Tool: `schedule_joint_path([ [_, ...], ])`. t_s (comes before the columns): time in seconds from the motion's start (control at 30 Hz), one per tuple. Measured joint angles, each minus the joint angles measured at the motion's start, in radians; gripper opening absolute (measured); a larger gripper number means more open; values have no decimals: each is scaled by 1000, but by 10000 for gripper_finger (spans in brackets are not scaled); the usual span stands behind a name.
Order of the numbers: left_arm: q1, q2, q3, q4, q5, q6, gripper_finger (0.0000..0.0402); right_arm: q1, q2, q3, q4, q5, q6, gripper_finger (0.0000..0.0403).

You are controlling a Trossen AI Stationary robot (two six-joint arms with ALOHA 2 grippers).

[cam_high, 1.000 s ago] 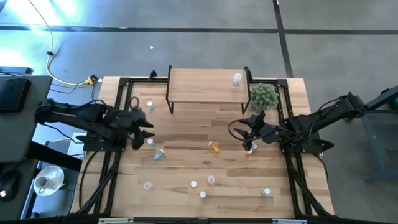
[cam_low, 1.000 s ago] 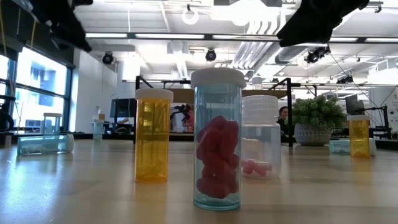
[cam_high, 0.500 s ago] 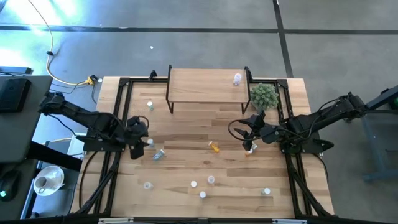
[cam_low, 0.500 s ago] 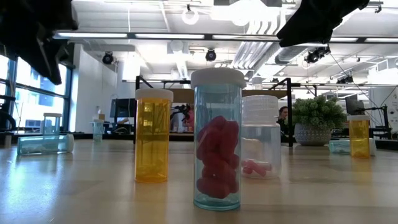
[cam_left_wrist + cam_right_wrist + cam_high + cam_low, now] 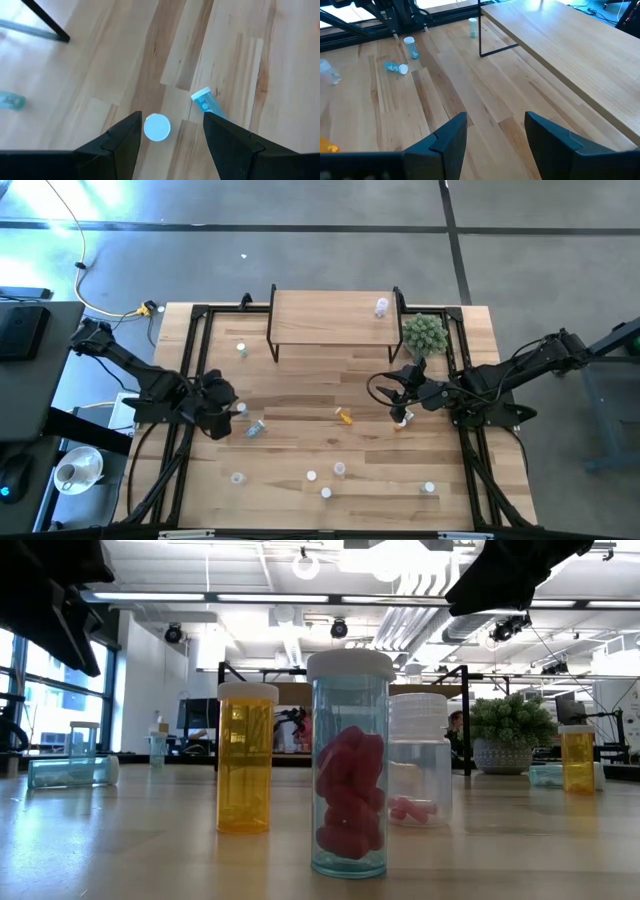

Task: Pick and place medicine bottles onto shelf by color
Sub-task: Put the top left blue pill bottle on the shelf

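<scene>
My left gripper (image 5: 222, 414) hangs open above the table's left part. An upright medicine bottle with a white cap (image 5: 157, 127) stands below and between its fingers, untouched. A light-blue bottle (image 5: 207, 101) lies on its side just beyond; it shows too in the high view (image 5: 256, 428). My right gripper (image 5: 403, 406) waits open and empty at the right, in front of the shelf (image 5: 335, 320). An orange bottle (image 5: 345, 416) lies to its left. One bottle (image 5: 381, 307) stands on the shelf's right end.
A spiky green plant (image 5: 424, 333) stands right of the shelf. Several more bottles stand near the front edge, among them an orange one (image 5: 245, 757), a blue one (image 5: 349, 762) and a clear one (image 5: 418, 758). A greenish bottle (image 5: 241, 349) sits by the shelf's left leg.
My left gripper has swung toward the table's near edge and come down, turning as it went, so that it now hangs over the upright white-capped bottle. Its fingers have stayed apart. My right arm has kept still.
</scene>
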Motion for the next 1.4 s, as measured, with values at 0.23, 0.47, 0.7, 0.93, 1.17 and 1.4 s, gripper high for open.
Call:
schedule_joint_path([
  [0.23, -65, 48, 0, -1, -75, -56, 202, 0, 0, 0, -4, 0, 0, 190],
  [0.47, -84, 120, 0, -1, -85, -120, 202, 0, 0, 0, -7, 0, -1, 190],
  [0.7, -75, 188, 0, 0, -86, -183, 202, 0, 0, 0, -8, 0, -1, 190],
  [0.93, -31, 240, 0, 0, -82, -308, 202, 0, 0, 0, -11, 0, -1, 190],
  [1.17, 1, 271, 0, 0, -82, -430, 202, 0, 0, 0, -11, 0, -1, 190],
  [1.4, 28, 296, 0, 1, -82, -608, 202, 0, 0, 0, -13, 0, -1, 190],
])
